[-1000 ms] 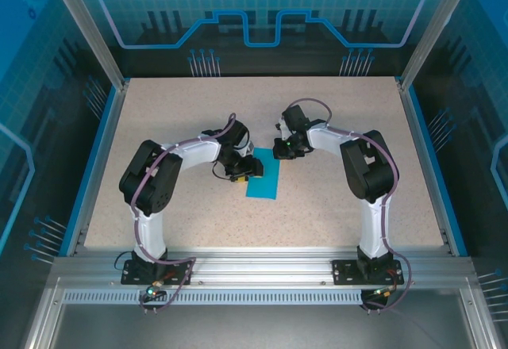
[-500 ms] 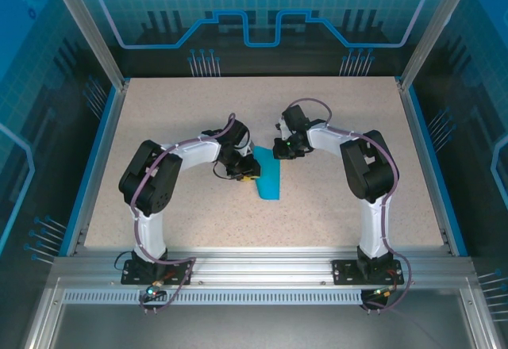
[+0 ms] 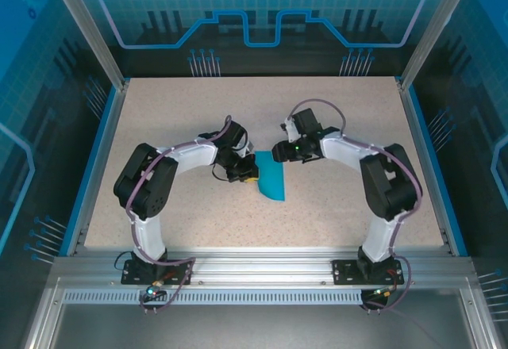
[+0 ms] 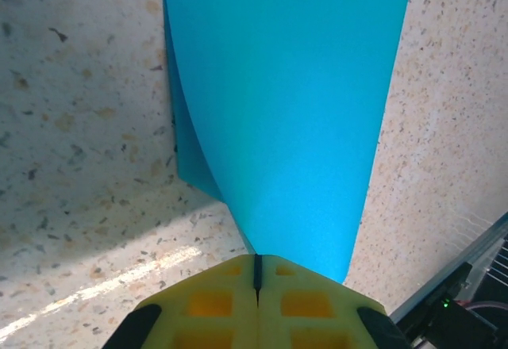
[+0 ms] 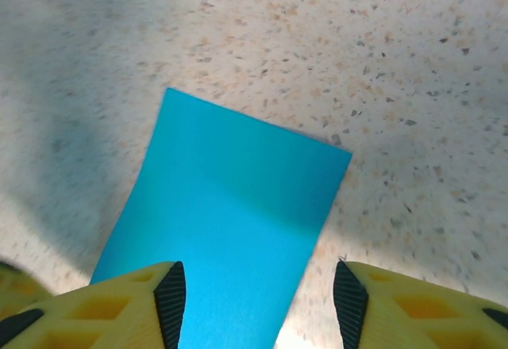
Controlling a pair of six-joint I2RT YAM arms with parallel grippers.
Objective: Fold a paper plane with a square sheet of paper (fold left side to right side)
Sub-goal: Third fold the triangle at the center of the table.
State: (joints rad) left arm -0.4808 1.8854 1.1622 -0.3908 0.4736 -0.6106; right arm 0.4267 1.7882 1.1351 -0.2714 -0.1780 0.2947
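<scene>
Your left claw (image 4: 256,274) was clamped on the paper's (image 3: 271,176) left edge, that side curled up off the counter (image 3: 341,206), mid-scene. Your right claw (image 5: 258,293) stood apart above the paper's far end.

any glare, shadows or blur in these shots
Left wrist view: a glare streak crosses the table lower left, with shadow under the curled left edge of the paper; right wrist view: the left hand is blurred near the lens, soft shadows on both sides; top external view: evenly lit, sharp.
</scene>
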